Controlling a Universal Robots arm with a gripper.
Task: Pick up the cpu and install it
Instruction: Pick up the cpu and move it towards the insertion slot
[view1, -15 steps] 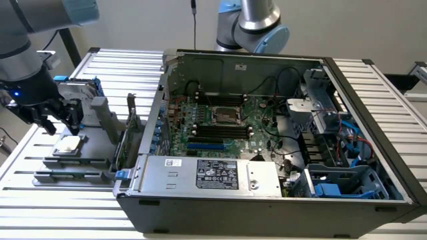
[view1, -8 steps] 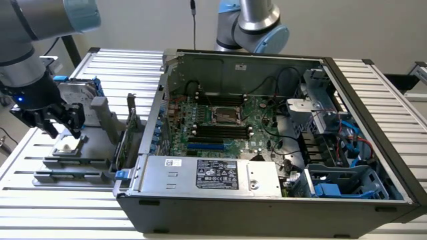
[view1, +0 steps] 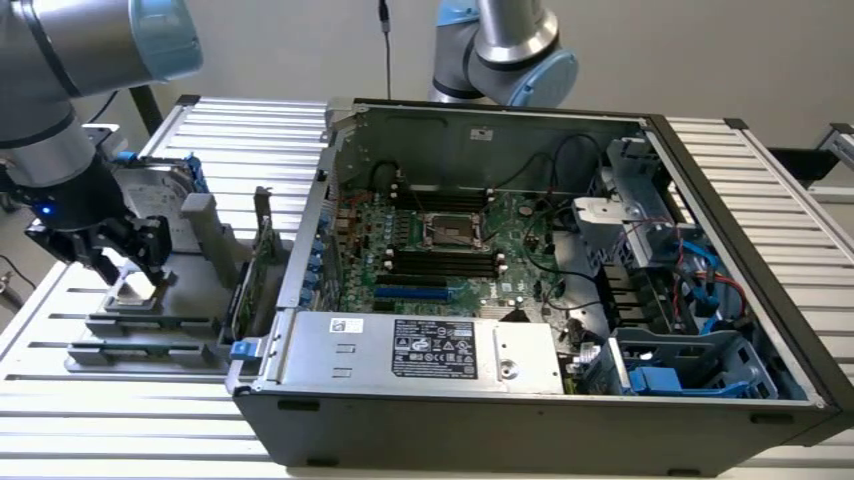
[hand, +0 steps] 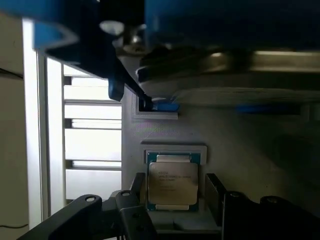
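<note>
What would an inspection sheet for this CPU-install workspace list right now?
Surface: slatted metal table carrying a grey fixture tray and an open PC case.
Job's things: cpu lying flat in its tray holder; motherboard socket empty.
Clutter: hard drive with blue brackets on the tray.
Grippers: gripper open, fingers either side of the cpu.
Cables: cables, black and blue, inside the case.
Surroundings: second arm behind the case; plain wall.

Lab: robot arm (view1: 64, 150), opened computer (view1: 534, 425)
</note>
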